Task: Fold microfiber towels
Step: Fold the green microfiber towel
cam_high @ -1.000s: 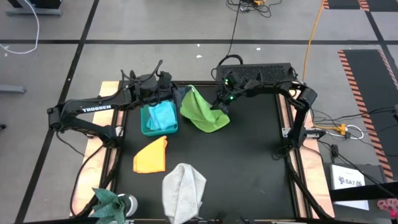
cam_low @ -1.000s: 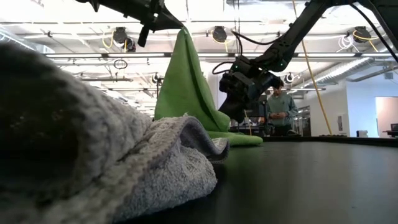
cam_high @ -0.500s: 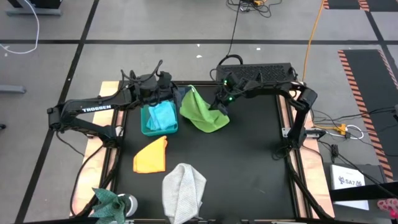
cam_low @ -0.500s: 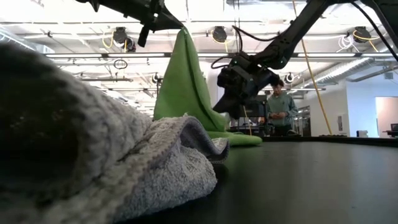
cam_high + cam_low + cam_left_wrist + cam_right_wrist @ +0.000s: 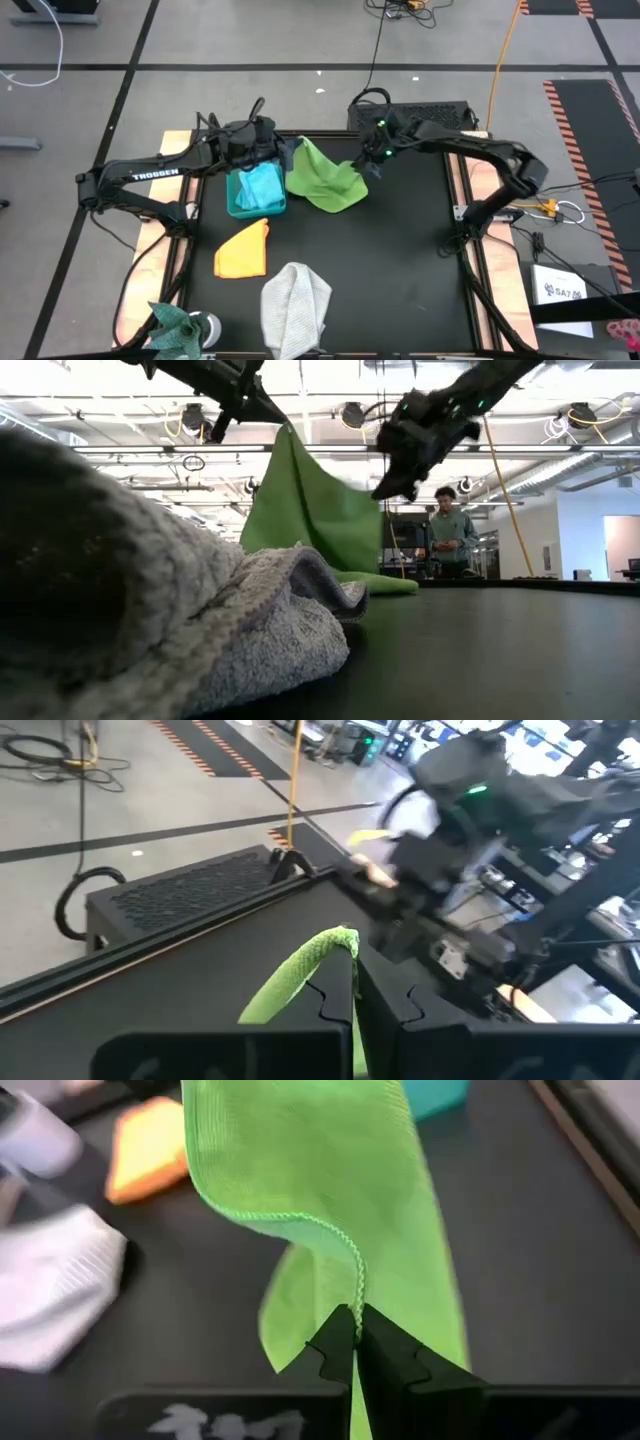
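Since a second ago, right gripper (image 5: pixel 362 168) clamped onto lime green towel (image 5: pixel 322 180) and raised its edge off the table (image 5: pixel 400 250). Left gripper (image 5: pixel 282 152) also pinched shut on that towel, above teal bin (image 5: pixel 238 205). Light blue towel (image 5: pixel 262 185) inside bin. Orange-yellow towel (image 5: pixel 243 250) nearer than bin; light grey towel (image 5: pixel 296 305) nearer again, cut off at frame edge. Teal towel (image 5: pixel 170 322) off the table's near corner, partly cropped.

Five towels: one lime green (image 5: pixel 322 178), one orange-yellow (image 5: pixel 243 250), one light grey (image 5: pixel 296 304), one light blue (image 5: pixel 261 185), one teal (image 5: pixel 178 324), one bin (image 5: pixel 236 203), two grippers: left (image 5: pixel 283 152), right (image 5: pixel 366 166), one person (image 5: pixel 452 538)
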